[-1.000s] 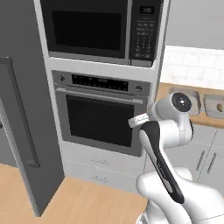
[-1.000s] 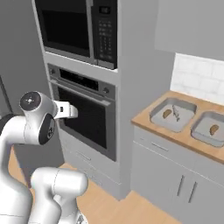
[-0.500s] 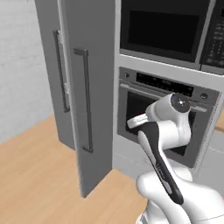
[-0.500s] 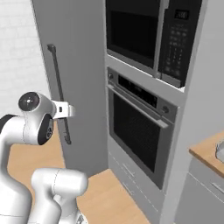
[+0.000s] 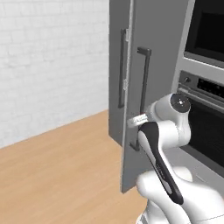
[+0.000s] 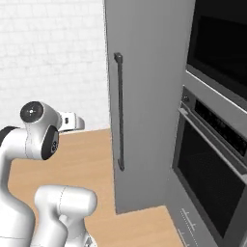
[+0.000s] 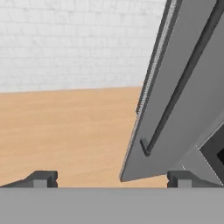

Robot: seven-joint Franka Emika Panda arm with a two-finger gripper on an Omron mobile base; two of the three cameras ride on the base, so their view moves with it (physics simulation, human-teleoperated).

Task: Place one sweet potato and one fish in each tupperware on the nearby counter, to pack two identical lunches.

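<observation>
The sweet potato, the fish, the tupperware and the counter are out of view. My gripper point(image 7: 111, 179) is open, its two dark fingertips point(image 7: 41, 178) wide apart with nothing between them. It looks along a wooden floor toward a white brick wall, and a tall grey fridge door point(image 7: 188, 100) stands at its right. In the left base view my arm is folded up, its hand point(image 5: 136, 120) close in front of the fridge's dark handles point(image 5: 144, 87). From the right base the hand point(image 6: 72, 120) points toward the wall.
The tall grey fridge point(image 6: 144, 96) stands beside a built-in oven point(image 6: 212, 159), with a second dark appliance point(image 6: 222, 38) above it. The white brick wall point(image 5: 52, 65) closes the left side. Bare wooden floor point(image 5: 57, 175) lies in front of it.
The whole picture has swung left as the base turns: the counter with the grey trays has slid out on the right, while the fridge and the brick wall have come in. The gripper stays open.
</observation>
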